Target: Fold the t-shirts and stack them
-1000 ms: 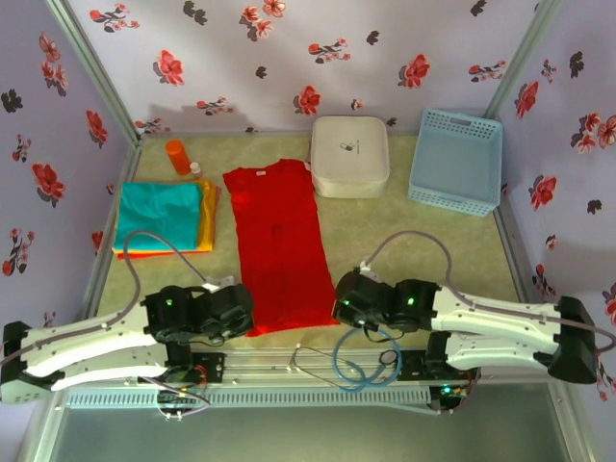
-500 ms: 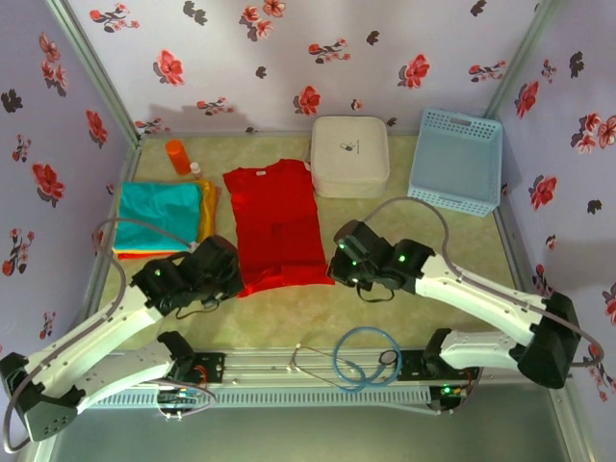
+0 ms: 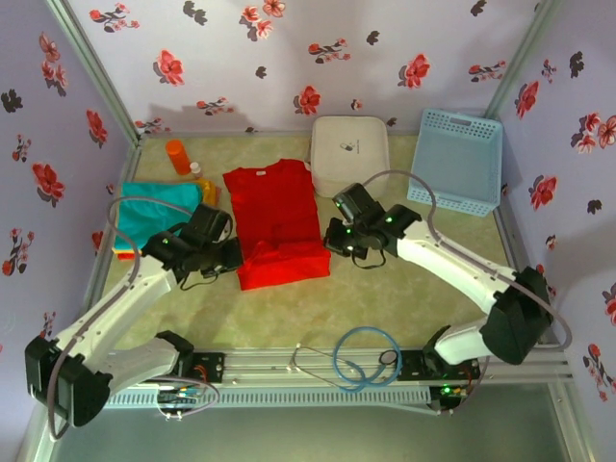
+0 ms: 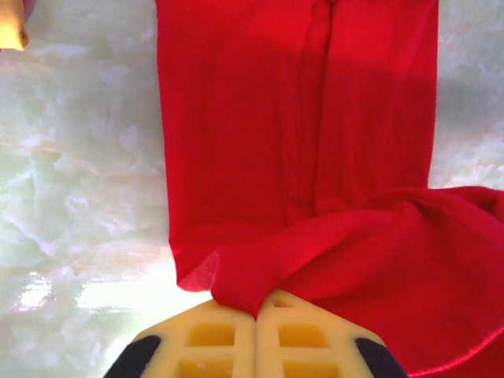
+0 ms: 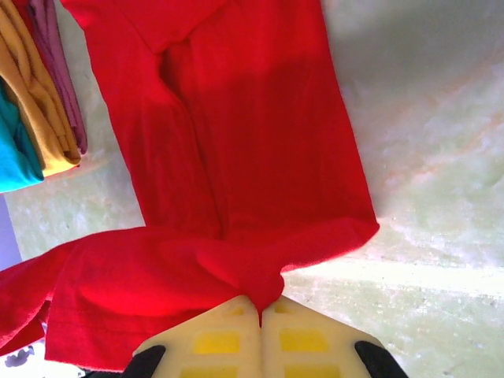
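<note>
Hem corners of the red t-shirt point(image 3: 277, 207), centre frame, sit pinched: left gripper point(image 4: 256, 315) clamps one, right gripper point(image 5: 261, 315) the other.

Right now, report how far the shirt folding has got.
Done: a folded stack, teal on top, lies at the left. In hand: the red t-shirt, hem pinched by the left gripper and right gripper and lifted over its middle. Left: finish that fold, then stack it.
</note>
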You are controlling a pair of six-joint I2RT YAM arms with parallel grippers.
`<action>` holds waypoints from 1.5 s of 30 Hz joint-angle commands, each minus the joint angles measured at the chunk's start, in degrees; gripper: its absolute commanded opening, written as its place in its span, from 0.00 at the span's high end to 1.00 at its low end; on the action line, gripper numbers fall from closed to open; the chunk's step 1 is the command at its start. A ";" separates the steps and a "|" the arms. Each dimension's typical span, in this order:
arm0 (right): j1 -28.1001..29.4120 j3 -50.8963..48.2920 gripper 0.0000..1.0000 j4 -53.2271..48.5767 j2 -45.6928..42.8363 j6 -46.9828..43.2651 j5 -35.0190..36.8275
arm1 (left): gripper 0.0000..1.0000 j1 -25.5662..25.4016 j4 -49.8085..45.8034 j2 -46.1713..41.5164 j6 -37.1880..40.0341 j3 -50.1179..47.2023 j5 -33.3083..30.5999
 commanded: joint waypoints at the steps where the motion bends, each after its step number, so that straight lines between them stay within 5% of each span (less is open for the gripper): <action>1: -2.16 2.94 1.00 -2.73 2.40 -3.92 -0.88 | 1.00 2.31 0.69 1.39 5.53 2.06 0.02; 30: -12.57 21.66 1.00 -1.24 32.50 -13.94 -12.31 | 1.00 14.31 12.74 27.90 17.57 9.26 6.09; 32: -12.71 24.78 0.93 -2.17 35.54 -14.41 -12.00 | 0.94 15.53 13.83 30.46 18.30 10.30 6.24; 35: -12.84 30.14 0.67 -4.51 39.38 -14.86 -9.84 | 0.60 17.86 13.49 34.24 19.37 13.59 6.66; 38: -12.77 33.70 0.33 -5.79 40.36 -14.84 -7.59 | 0.45 19.21 8.97 36.53 20.26 19.47 6.69; 45: -11.72 29.41 0.26 -4.42 31.57 -14.85 -4.81 | 0.43 19.19 2.16 27.79 19.98 23.34 7.28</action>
